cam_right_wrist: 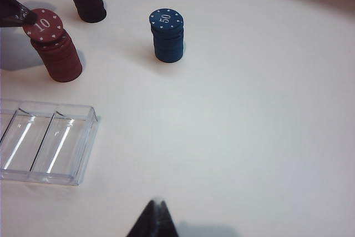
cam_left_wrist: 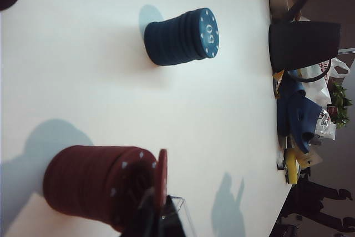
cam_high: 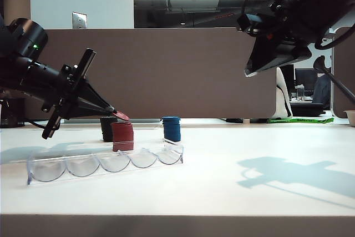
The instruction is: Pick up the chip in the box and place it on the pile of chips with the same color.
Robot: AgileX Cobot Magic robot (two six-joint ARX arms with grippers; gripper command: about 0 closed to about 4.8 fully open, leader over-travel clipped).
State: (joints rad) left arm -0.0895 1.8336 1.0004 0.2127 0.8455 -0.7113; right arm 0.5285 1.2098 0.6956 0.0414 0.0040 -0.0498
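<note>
- Left pincer [cam_high: 117, 114] clamped on the chip [cam_high: 122, 117], holding it by its edge, tilted, just above the red pile [cam_high: 122, 137]. The chip's low edge is at the pile's top; actual contact can't be told.
- In the right wrist view the chip [cam_right_wrist: 42, 24], "10" face up, sits over the red pile [cam_right_wrist: 57, 56], with the left pincer tip on its 9 o'clock rim.
- In the exterior view the box [cam_high: 105, 162] lies on the bench [cam_high: 249, 154], at 6 o'clock of the red pile.
- Black pile [cam_high: 107, 128] at 10 o'clock of red, blue pile [cam_high: 171, 128] at 2 o'clock.
- Right pincer [cam_right_wrist: 154, 220] held high at the exterior view's upper right, well apart from the piles; tips read as together, nothing in them.
</note>
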